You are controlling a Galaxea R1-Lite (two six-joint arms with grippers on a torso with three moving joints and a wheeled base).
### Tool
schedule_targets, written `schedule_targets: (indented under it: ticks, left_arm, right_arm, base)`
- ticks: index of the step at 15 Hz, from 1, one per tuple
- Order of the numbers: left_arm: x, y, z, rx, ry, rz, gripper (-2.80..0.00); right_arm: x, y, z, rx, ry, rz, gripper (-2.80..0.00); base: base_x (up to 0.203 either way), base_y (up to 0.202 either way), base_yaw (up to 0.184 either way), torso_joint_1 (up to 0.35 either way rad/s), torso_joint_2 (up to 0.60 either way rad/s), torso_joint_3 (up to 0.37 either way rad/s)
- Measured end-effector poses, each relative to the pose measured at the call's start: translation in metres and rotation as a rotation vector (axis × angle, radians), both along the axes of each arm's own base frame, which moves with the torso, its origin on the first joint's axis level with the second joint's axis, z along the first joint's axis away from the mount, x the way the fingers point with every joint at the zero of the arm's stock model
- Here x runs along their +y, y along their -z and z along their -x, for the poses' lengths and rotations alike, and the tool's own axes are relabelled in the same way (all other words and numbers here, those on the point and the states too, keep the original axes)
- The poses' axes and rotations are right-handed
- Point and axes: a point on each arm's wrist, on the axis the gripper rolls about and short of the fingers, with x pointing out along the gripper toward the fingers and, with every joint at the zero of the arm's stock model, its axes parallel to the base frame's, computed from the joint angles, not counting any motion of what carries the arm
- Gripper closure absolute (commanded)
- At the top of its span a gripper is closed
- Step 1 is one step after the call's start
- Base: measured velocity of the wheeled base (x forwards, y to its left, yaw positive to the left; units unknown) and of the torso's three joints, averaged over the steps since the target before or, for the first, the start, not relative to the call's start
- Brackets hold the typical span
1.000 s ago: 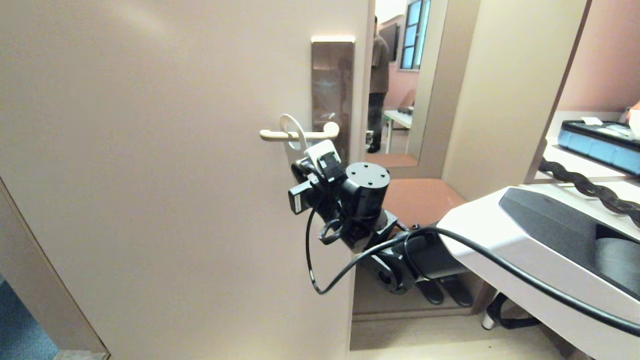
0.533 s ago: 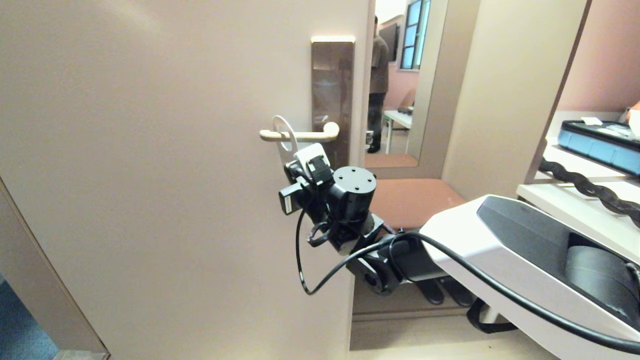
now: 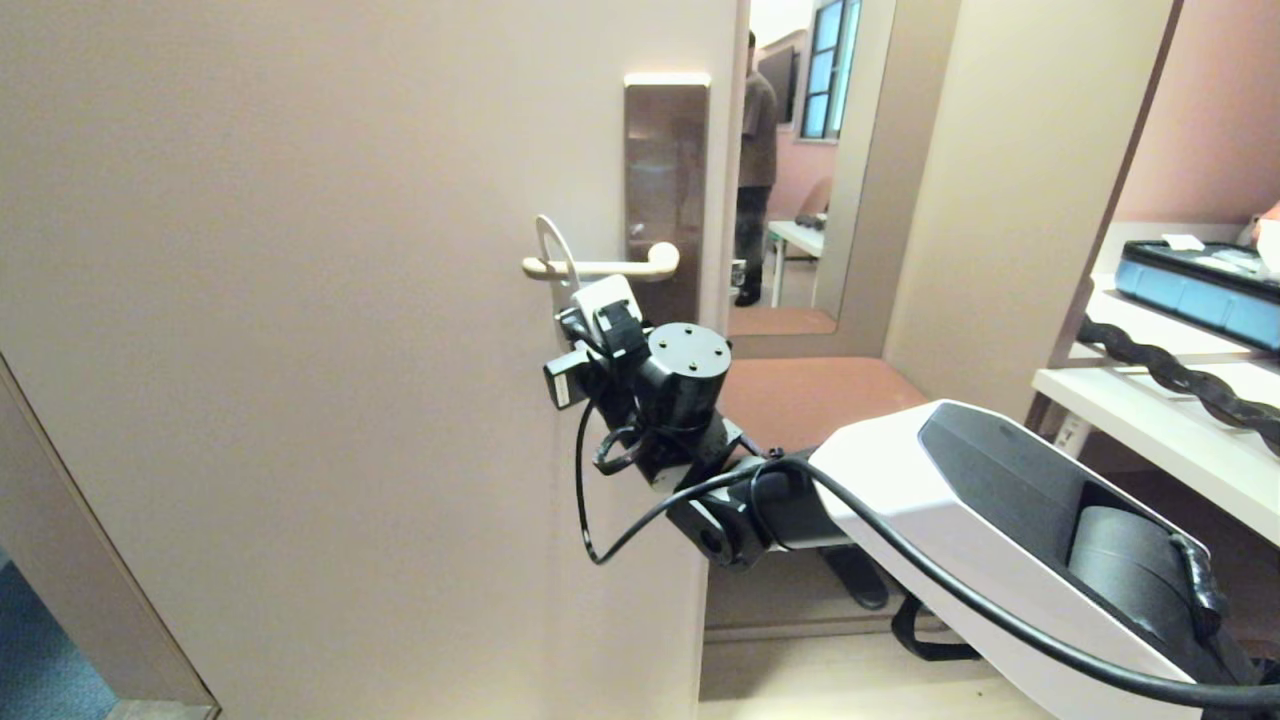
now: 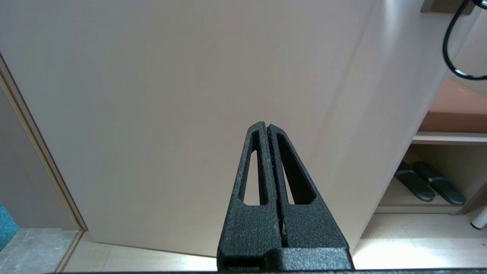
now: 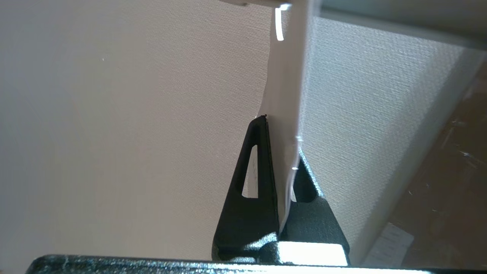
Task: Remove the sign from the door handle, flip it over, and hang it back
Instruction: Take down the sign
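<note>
White and seen edge-on, the sign (image 5: 283, 114) is pinched between the right gripper (image 5: 279, 152) fingers, its loop hooked over the door handle (image 3: 600, 266) near the lever's free end. Only the left wrist view shows the left gripper (image 4: 267, 129), pressed together on nothing, and a low shelf (image 4: 449, 137) with dark slippers (image 4: 428, 185) beneath.

A big cream door (image 3: 300, 350) fills most of the head view. On it is a tall brown metal plate (image 3: 665, 160). Past the door's edge a person (image 3: 757, 150) in dark clothes stands far back in a pink room, near a window (image 3: 828, 70) and a small white table (image 3: 798, 237). A brown bench (image 3: 820, 395) sits low beside the door. Dark slippers (image 4: 428, 184) lie on a low shelf under it. On the right, a blue case (image 3: 1200, 290) rests on a white shelf (image 3: 1170, 440).
</note>
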Motion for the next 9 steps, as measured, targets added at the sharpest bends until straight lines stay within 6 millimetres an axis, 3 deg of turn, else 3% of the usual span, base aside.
schedule_targets:
  ticks: [9]
  left_arm:
    - [0.0,0.0,0.0,0.0,0.0,0.0,0.0]
  right_arm:
    - [0.0052,0.0042,-0.0015,-0.006,-0.004,-0.003,0.0]
  base:
    - [0.0,0.0,0.0,0.0,0.0,0.0]
